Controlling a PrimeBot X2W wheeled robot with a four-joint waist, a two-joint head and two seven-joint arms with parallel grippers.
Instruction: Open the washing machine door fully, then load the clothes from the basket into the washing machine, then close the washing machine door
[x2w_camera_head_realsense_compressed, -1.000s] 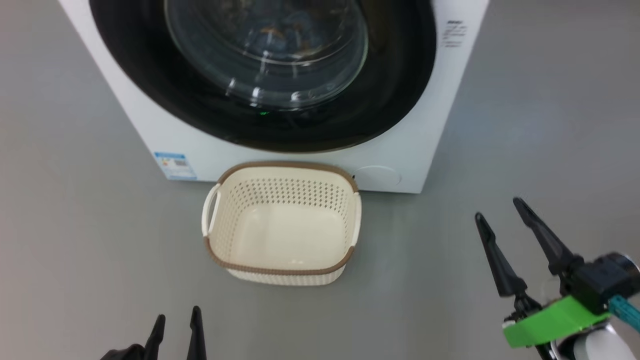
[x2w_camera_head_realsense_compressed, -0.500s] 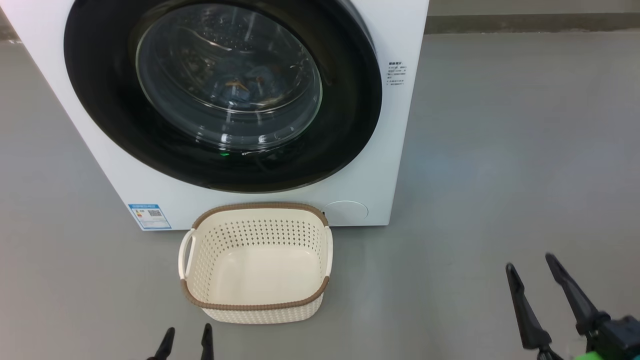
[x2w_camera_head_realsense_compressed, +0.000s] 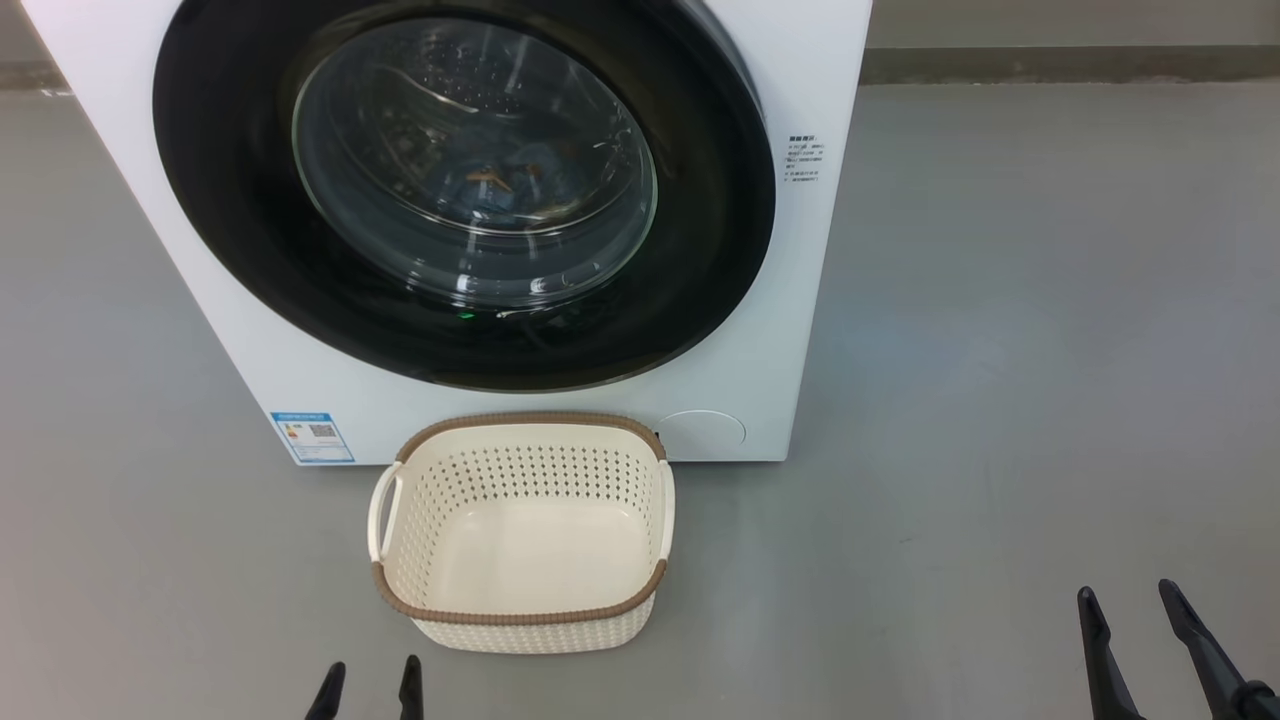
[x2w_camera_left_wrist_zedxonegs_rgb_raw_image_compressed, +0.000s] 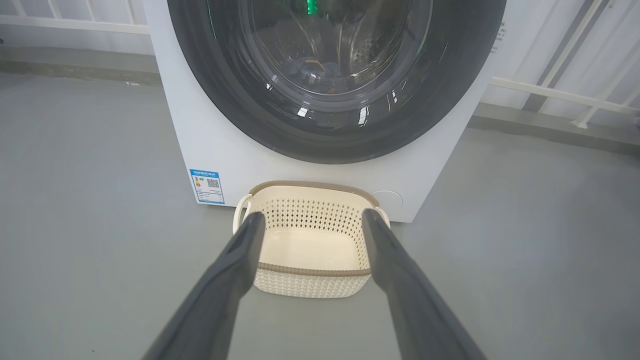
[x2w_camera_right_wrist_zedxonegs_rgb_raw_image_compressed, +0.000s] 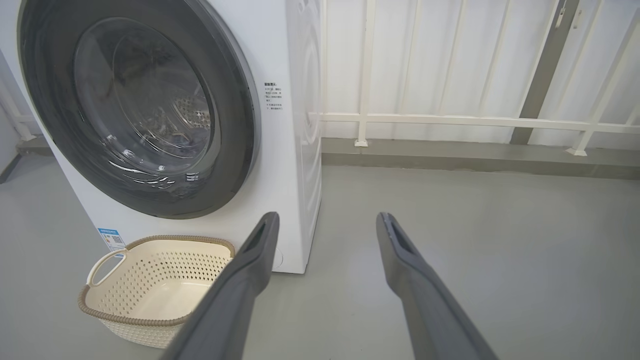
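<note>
1. Clothes are seen dimly, as blue and orange fabric, behind the clear glass bowl of the washing machine door, inside the drum.
2. The washing machine door is shut flat against the front of the white washing machine, which stands on a grey floor.
3. The basket is set on the floor just in front of the machine, below the door, with its far rim close to the front panel. Its cream bottom is in full sight.
4. A blue label sticker is fixed at the lower left corner of the machine's front, near the basket's left handle.
5. The left end effector is found at the bottom edge of the head view, on the near side of the basket and apart from it. Its fingers are spread and nothing is held between them.
6. The right end effector is found at the lower right, over bare floor, well apart from basket and machine. Its fingers are likewise spread, with nothing gripped.
7. A white railing is seen behind the machine in the right wrist view.
</note>
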